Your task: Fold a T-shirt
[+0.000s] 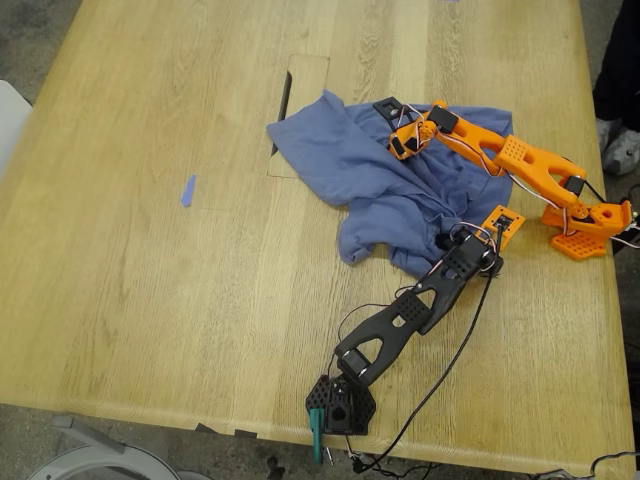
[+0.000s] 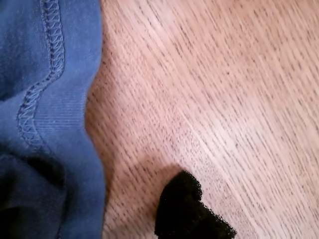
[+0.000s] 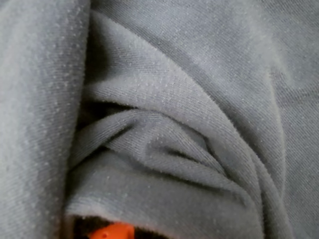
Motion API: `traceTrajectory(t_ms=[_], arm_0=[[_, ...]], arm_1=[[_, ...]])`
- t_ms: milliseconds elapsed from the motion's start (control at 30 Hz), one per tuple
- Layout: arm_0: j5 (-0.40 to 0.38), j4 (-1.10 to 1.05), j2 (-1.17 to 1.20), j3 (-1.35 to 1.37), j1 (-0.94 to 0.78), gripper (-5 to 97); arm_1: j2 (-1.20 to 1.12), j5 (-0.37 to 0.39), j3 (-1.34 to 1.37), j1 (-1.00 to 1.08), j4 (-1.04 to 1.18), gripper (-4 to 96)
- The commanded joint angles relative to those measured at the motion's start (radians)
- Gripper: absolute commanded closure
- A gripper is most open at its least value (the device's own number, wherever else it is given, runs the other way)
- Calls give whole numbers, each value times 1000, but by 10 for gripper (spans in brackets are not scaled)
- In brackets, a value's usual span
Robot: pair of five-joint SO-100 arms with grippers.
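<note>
- T-shirt [image 1: 385, 185] is seen crumpled in a heap on the wooden bench [image 1: 150, 300], right of centre in the exterior view; not laid flat, not folded.
- First wrist view: a black fingertip [image 2: 187, 211] is shown over bare wood, just beside a stitched hem of the T-shirt [image 2: 45, 114]. This matches the black arm, based at the lower centre of the exterior view.
- My first gripper [image 1: 462, 240] sits at the heap's lower right edge in the exterior view. Open or closed: cannot be told.
- Second wrist view is filled with bunched cloth [image 3: 164, 124]; an orange gripper part [image 3: 112, 232] shows under a fold.
- My second gripper [image 1: 408, 140], on the orange arm, is pressed into the heap's upper part in the exterior view. Grasping or not: cannot be told.
- A blue tape strip [image 1: 188, 190] lies left of the heap in the exterior view, well apart.
</note>
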Motion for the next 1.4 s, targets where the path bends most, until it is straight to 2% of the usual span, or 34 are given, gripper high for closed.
traceTrajectory(t_ms=[0, 167, 733, 900, 1067, 1267, 1367], arm_0=[[-5, 43, 20, -31, -97, 333], [0, 31, 17, -26, -124, 306], [34, -32, -54, 35, -224, 328], [74, -121, -92, 17, -259, 429], [81, -147, -120, -2, -265, 653], [106, -213, -160, -23, -265, 777], [118, -229, -169, -28, -264, 805]], arm_1=[[81, 8, -15, -12, 8, 915], [81, 9, -15, -17, 11, 915], [86, 3, -15, -14, 31, 915], [106, 0, -15, -11, 48, 914], [115, -3, -15, -2, 55, 914], [117, 0, -15, -11, 49, 914], [118, 2, -15, -12, 48, 914]])
